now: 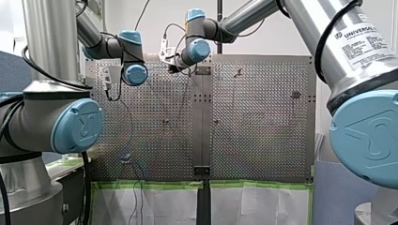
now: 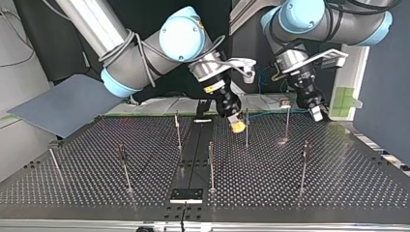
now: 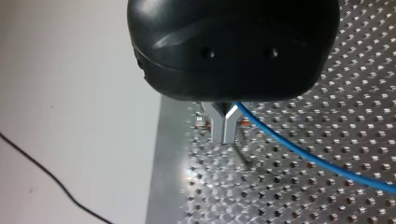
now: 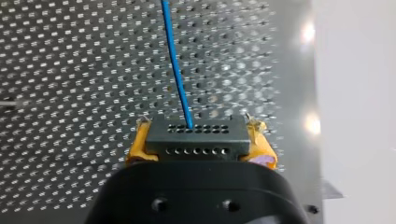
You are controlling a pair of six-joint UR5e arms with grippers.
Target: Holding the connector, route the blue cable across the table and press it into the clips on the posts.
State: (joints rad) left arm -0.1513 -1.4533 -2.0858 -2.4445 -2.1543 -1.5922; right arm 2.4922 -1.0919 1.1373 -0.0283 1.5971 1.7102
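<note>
My right gripper (image 4: 196, 148) has its yellow pads shut on a dark grey connector (image 4: 196, 139) with rows of holes. The blue cable (image 4: 176, 65) leaves the connector and runs ahead over the perforated table. In the top view this gripper (image 2: 237, 126) hangs well above the table beside a thin post (image 2: 246, 129). My left gripper (image 3: 225, 135) has its metal fingers shut, and the blue cable (image 3: 299, 149) comes out from between them and trails off to one side. In the top view it (image 2: 316, 115) hovers near the far right post (image 2: 287, 122).
Several thin clip posts stand on the table, among them one at the middle (image 2: 211, 165), one at the left (image 2: 124, 166) and one at the right (image 2: 304, 164). A small fixture (image 2: 285, 102) sits at the table's far edge. A black plate (image 2: 186, 195) lies at the near edge.
</note>
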